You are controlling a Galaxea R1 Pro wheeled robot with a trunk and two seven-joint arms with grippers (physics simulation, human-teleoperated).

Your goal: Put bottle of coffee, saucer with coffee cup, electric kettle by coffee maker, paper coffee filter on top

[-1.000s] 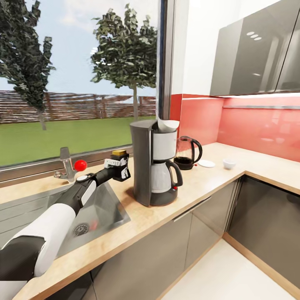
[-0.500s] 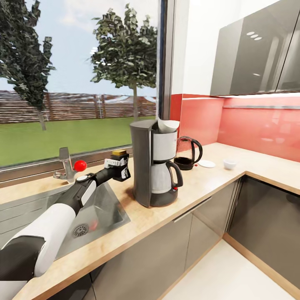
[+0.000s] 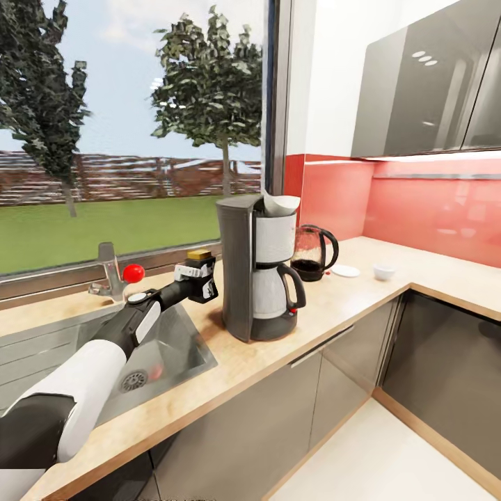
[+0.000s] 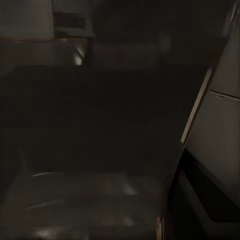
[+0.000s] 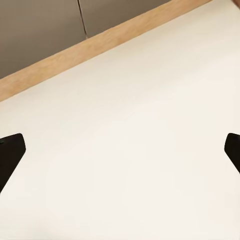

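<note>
The dark grey coffee maker (image 3: 254, 278) stands on the wooden countertop (image 3: 334, 299) with a white paper filter (image 3: 280, 204) on top. My left gripper (image 3: 197, 277) is shut on the bottle of coffee (image 3: 206, 284), a dark jar with a yellow lid, just left of the coffee maker by the sink's far corner. I cannot tell whether the jar touches the counter. The electric kettle (image 3: 311, 254) stands right behind the coffee maker. Further right lie the white saucer (image 3: 345, 271) and, apart from it, the white coffee cup (image 3: 383, 272). My right gripper (image 5: 120, 155) is open over pale floor.
A steel sink (image 3: 174, 348) with a tap (image 3: 110, 273) and its red knob lies under my left arm. A large window runs behind the counter. Grey wall cabinets (image 3: 424, 90) hang above the red backsplash at right. The counter turns a corner at far right.
The whole head view has shifted up slightly, so the camera moved. My left arm with the bottle holds nearly the same place beside the coffee maker.
</note>
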